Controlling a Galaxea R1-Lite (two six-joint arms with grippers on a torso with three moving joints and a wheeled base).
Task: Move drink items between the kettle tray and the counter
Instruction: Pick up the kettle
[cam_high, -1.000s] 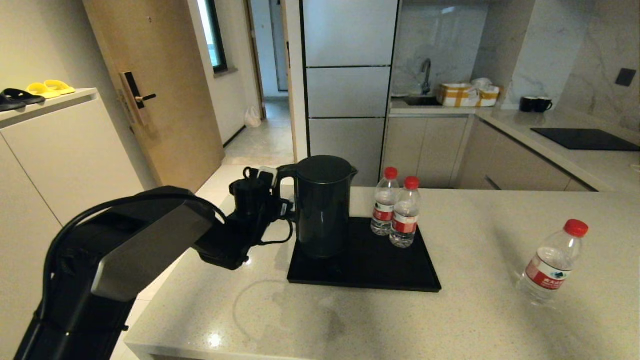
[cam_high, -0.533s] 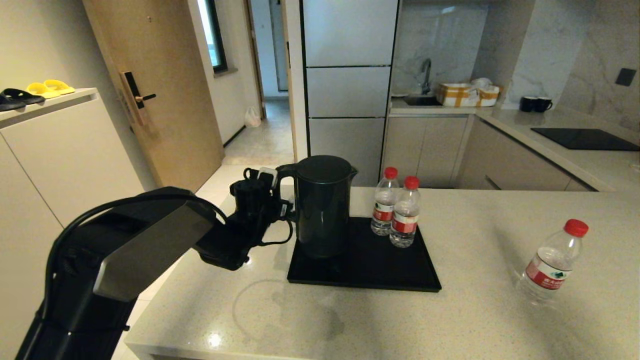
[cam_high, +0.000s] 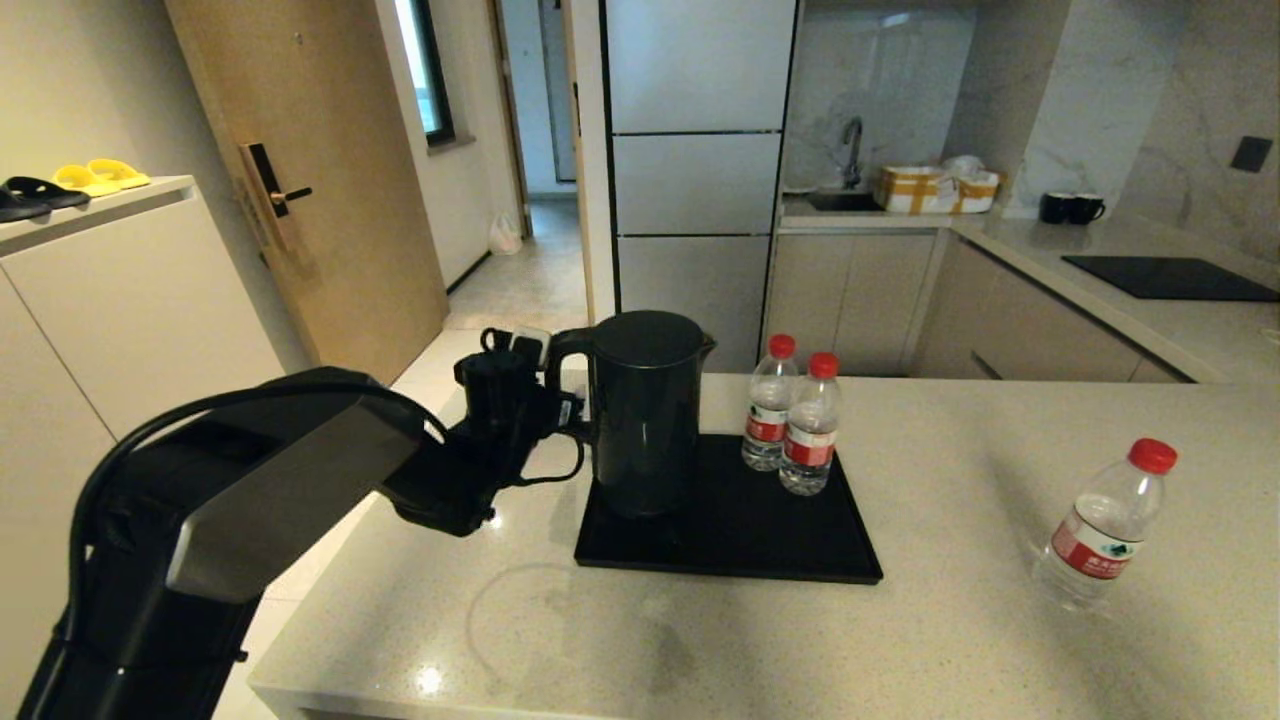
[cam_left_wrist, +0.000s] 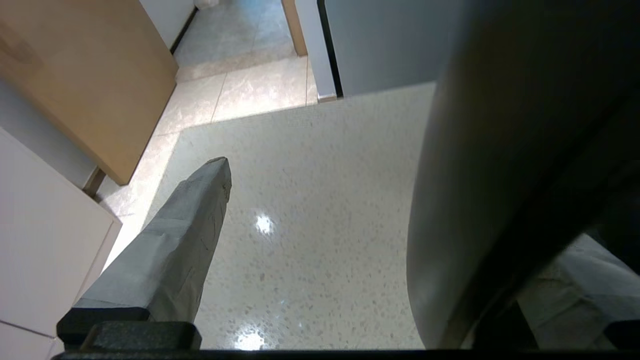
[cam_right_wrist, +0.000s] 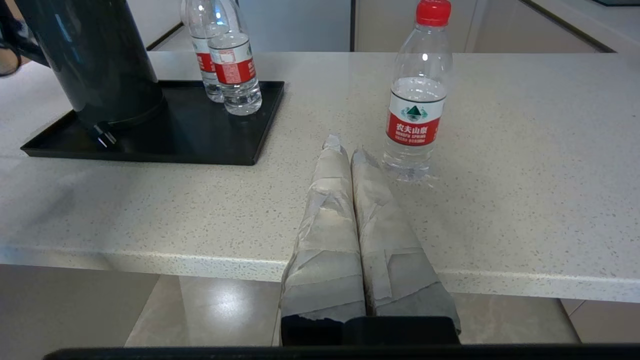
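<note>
The kettle (cam_high: 645, 410) stands upright on the left part of the tray (cam_high: 800, 545), long axis vertical, its handle (cam_high: 562, 385) pointing left toward the left hand (cam_high: 560, 405) and its spout to the right. Two bottles (cam_high: 795, 420) stand upright, touching, at the tray's far right corner; a third bottle (cam_high: 1100, 530) stands alone on the table (cam_high: 900, 640), well to the right of the tray.

Against a second ago the left arm has drawn slightly left and its wrist sits a touch higher — kettle, tray and bottles have not moved.

The left hand is right at the kettle's handle side. In the left wrist view one finger (cam_left_wrist: 175, 250) is free over the table, the kettle wall (cam_left_wrist: 500, 175) fills the other side, and the second finger (cam_left_wrist: 585, 280) shows only at the edge, so the hand is spread wide around the handle — not visibly clamped.

The right hand (cam_right_wrist: 345, 147) hovers at the near table edge, fingers pressed together and holding nothing, well short of the lone bottle (cam_right_wrist: 417, 95).
</note>
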